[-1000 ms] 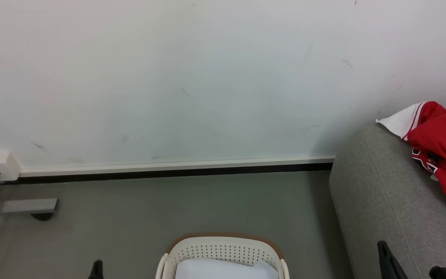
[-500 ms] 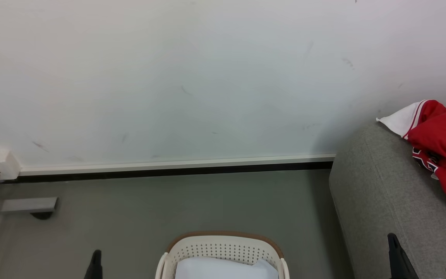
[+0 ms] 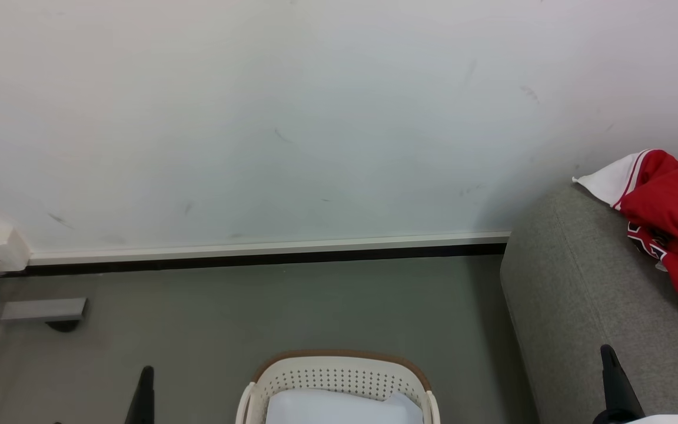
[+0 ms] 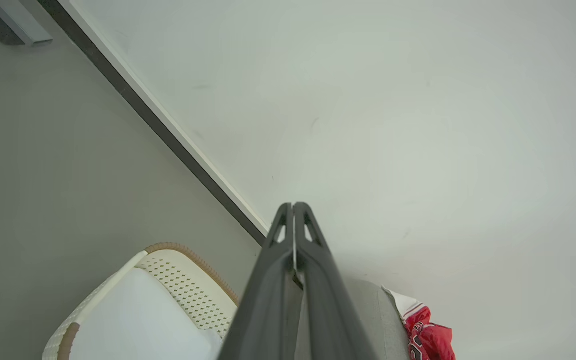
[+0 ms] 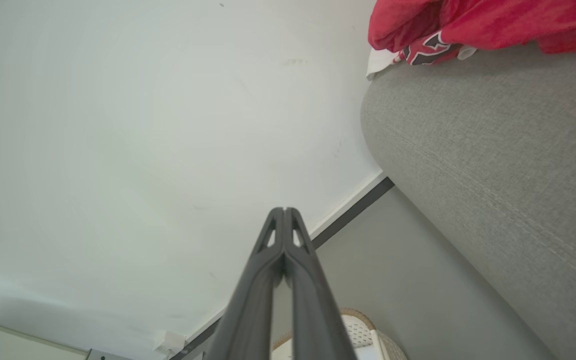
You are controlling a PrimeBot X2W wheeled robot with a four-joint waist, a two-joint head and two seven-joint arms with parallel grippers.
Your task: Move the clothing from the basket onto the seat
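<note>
Finding: the clothing (image 3: 677, 229) lay heaped on the seat (image 3: 574, 294), at its far end close to the wall, one white-trimmed fold reaching the seat's far edge. No red fabric touched the floor (image 3: 315, 306).

The basket (image 3: 339, 377) stood on the floor just beside the seat's left side, cut by the bottom edge of the head view. What could be seen of its inside held a plain white sheet (image 3: 339, 409); no red fabric was visible there, though its near half was hidden.

Left gripper (image 4: 294, 207): fingers pressed together, nothing between them, held above the floor to the left of the basket. Right gripper (image 5: 284, 212): likewise clenched on nothing, held low by the seat's near left edge, well apart from the clothing.

Assessment: the transfer appeared complete or nearly so, and the step in hand read as both empty grippers still slowly rising and turning after placement. The next move called for a look into the hidden part of the basket. Should a red garment remain there, one gripper would need to part its fingers, descend inside the rim and pinch the thin fabric without catching the sheet.
</note>
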